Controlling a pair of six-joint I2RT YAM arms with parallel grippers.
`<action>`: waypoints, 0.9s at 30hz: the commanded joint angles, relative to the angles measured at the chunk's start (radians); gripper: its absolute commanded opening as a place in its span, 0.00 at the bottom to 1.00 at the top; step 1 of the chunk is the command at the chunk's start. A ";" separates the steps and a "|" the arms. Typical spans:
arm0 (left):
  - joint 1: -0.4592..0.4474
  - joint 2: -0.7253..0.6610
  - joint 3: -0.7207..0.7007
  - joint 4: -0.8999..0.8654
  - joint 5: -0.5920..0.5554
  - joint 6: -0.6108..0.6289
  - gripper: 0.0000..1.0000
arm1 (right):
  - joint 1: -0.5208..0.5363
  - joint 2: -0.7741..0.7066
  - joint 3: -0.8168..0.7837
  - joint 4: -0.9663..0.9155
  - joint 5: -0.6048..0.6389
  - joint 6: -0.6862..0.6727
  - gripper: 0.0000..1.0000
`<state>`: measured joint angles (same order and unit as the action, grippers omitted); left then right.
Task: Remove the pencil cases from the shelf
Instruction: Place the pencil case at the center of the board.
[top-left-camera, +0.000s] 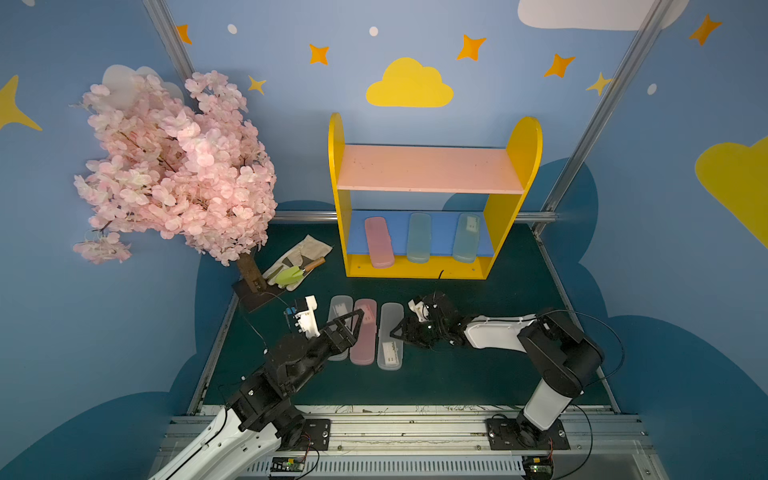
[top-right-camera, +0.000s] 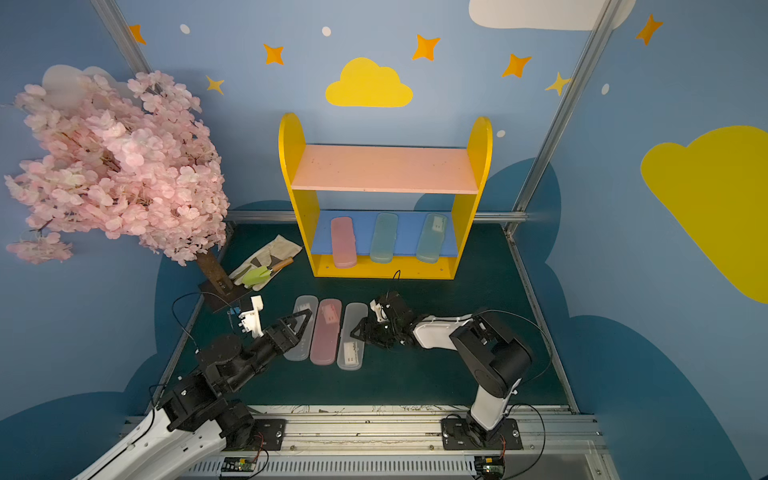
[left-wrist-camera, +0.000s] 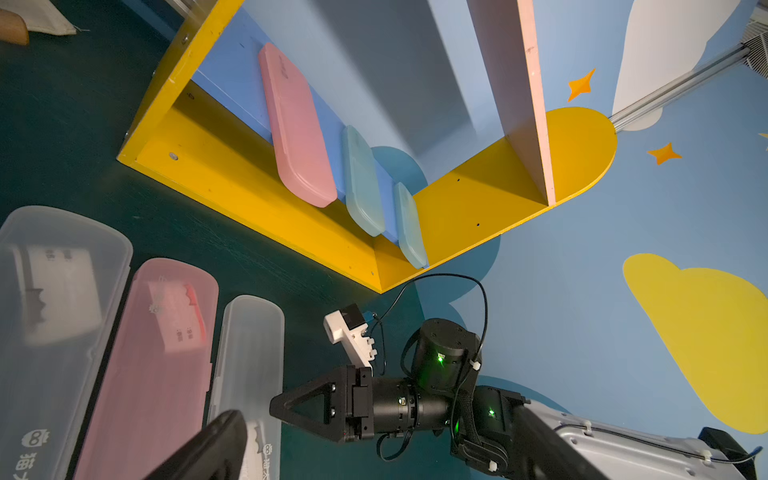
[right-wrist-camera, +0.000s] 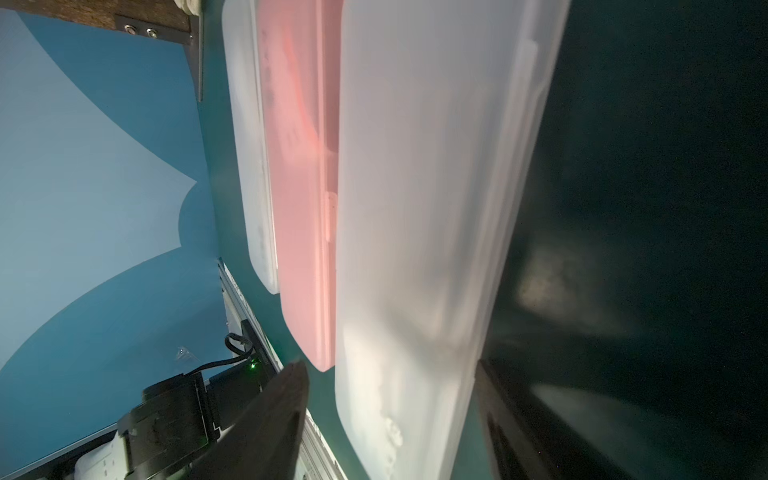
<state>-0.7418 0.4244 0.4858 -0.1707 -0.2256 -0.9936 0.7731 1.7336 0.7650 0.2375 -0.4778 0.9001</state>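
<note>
Green mat (top-left-camera: 457, 374), three cases (top-left-camera: 363, 332) off shelf (top-left-camera: 415, 270)

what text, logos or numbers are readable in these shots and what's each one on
No text reads for certain.
clear-white case nearest the tree: owl logo and printed characters, too blurred; inner label print too small.
pink case on the table: inner label print, too small.
other clear-white case: owl logo and characters, partly hidden, unreadable.
pink case on the shelf: faint embossed mark, unreadable.
</note>
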 joint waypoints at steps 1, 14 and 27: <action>0.001 0.006 -0.003 0.025 -0.001 0.001 1.00 | -0.003 -0.032 0.023 -0.041 0.013 -0.033 0.69; 0.003 0.116 0.071 -0.023 -0.053 -0.030 1.00 | -0.003 -0.173 0.030 -0.225 0.123 -0.133 0.77; 0.235 0.488 0.160 0.215 0.242 -0.149 1.00 | -0.005 -0.533 -0.028 -0.442 0.415 -0.303 0.99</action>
<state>-0.5556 0.8589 0.6106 -0.0704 -0.1215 -1.1084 0.7727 1.2617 0.7639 -0.1249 -0.1783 0.6308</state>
